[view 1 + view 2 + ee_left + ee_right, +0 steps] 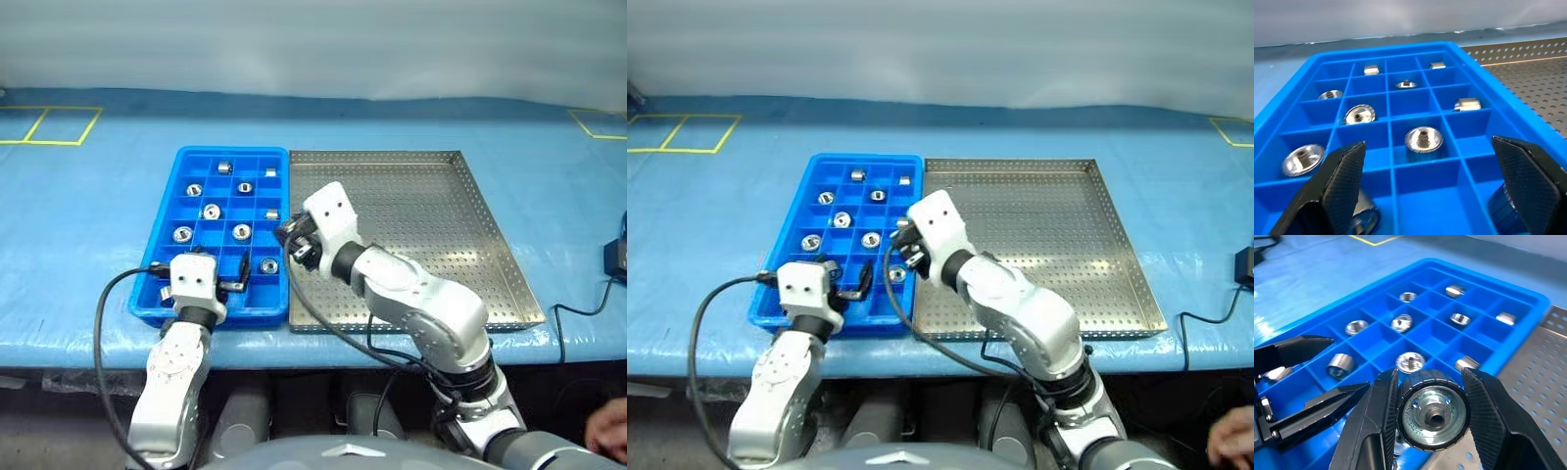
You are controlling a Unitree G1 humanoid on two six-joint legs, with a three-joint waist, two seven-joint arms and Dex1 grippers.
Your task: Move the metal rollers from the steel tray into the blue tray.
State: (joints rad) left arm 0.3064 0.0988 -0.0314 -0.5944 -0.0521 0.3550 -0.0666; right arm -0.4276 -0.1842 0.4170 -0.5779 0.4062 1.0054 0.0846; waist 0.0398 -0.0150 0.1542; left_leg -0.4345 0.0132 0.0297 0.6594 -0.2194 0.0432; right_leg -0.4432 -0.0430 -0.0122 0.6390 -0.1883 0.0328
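My black cross-hatched fingers [1484, 406] flank a shiny silver roller [1432, 417]. Blue tray [157, 304] — bright blue grid. Steel tray [431, 235] — silver, dotted with holes. Table cover [88, 215] paler blue, yellow lines.

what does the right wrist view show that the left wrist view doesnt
Right wrist view alone: the right claw shut on a shiny silver ring-like metal roller, and yellow table tape. Both: the left claw's fingers standing wide open with nothing between them, the bright blue plastic gridded tray with rollers sitting in its cells, and part of the perforated steel tray beside it.
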